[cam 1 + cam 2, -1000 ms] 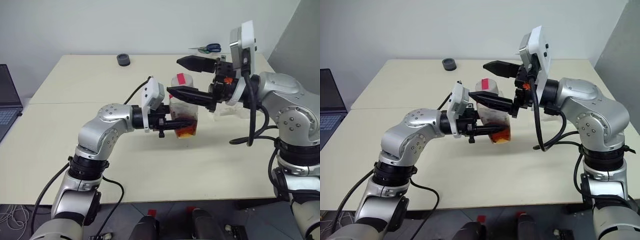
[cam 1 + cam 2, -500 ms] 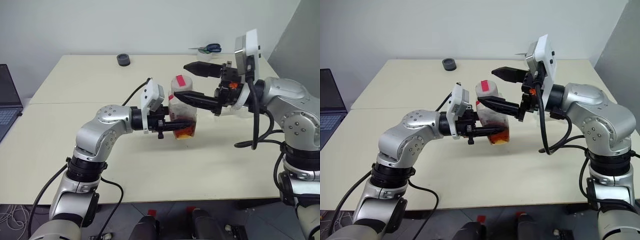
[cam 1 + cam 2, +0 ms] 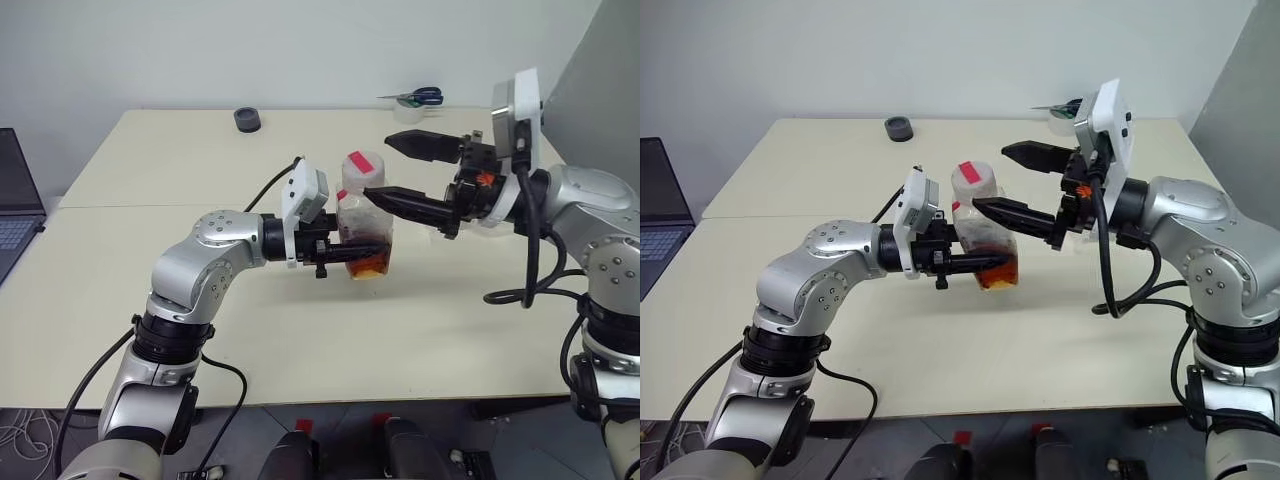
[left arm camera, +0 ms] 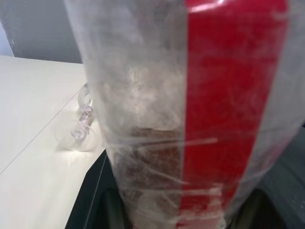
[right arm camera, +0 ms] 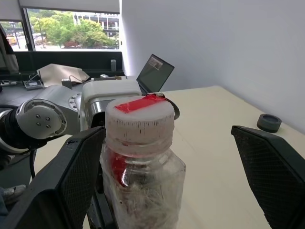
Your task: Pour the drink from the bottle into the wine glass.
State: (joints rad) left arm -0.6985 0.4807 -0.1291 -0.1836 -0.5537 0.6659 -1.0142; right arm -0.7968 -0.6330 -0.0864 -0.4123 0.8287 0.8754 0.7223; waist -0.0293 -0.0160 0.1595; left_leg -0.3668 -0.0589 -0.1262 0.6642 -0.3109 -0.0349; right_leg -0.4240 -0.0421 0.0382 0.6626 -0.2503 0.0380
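Observation:
My left gripper [image 3: 340, 250] is shut on the lower body of the bottle [image 3: 366, 215] and holds it upright above the table. The bottle is clear plastic with a red label strip [image 4: 228, 95], and its pale cap [image 5: 139, 119] has a red strip across the top. The amber-red drink [image 3: 370, 262] lies in its bottom. My right gripper [image 3: 377, 166] is open and level at the cap's height, with one fingertip on each side of the cap, not touching it. The wine glass [image 4: 78, 136] shows as a clear stem and foot on the table beyond the bottle.
At the back of the cream table [image 3: 250, 330] are a small black round object [image 3: 247, 119] and blue-handled scissors [image 3: 420, 96]. A laptop [image 3: 15, 200] sits at the left edge.
My right gripper has drawn back to the right, away from the bottle's cap, staying open. The left gripper and bottle have held still.

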